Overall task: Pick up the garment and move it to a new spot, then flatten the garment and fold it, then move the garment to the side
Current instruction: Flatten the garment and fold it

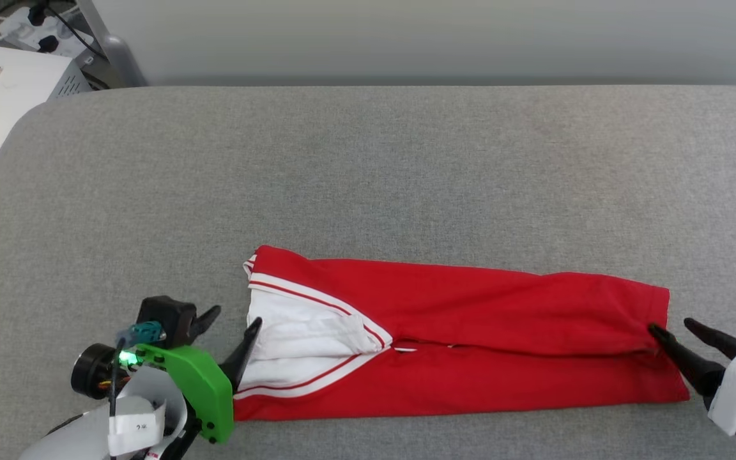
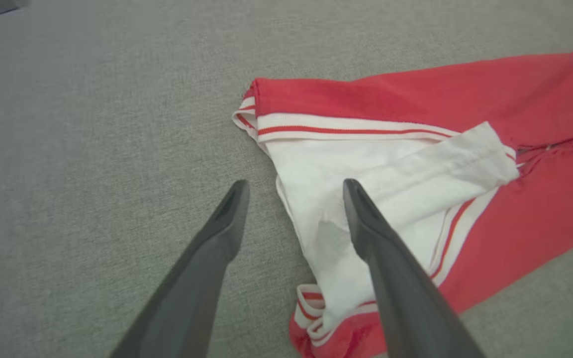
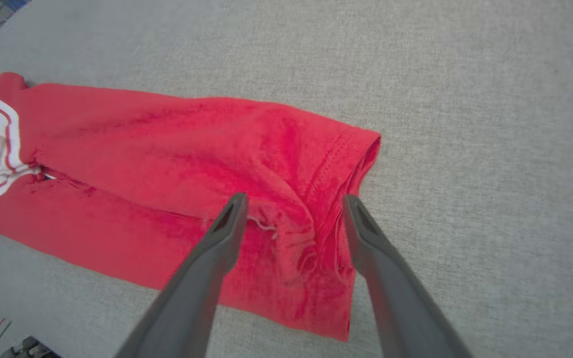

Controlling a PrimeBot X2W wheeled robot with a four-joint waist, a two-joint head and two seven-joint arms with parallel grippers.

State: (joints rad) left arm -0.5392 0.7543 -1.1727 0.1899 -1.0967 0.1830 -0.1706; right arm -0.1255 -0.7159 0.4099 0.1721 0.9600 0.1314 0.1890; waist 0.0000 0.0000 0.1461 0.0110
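Both our left fingers (image 1: 245, 348) and right fingers (image 1: 678, 354) gape wide, holding nothing; one tip catching the garment (image 1: 502, 319) when we pull back could undo the fold.

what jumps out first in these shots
The red garment grabs the eye: folded into a long band across the near part of the grey surface, with a white sleeve showing at its left end. A gripper sits at each end, fingers spread: the left gripper by the sleeve, the right gripper at the red end.
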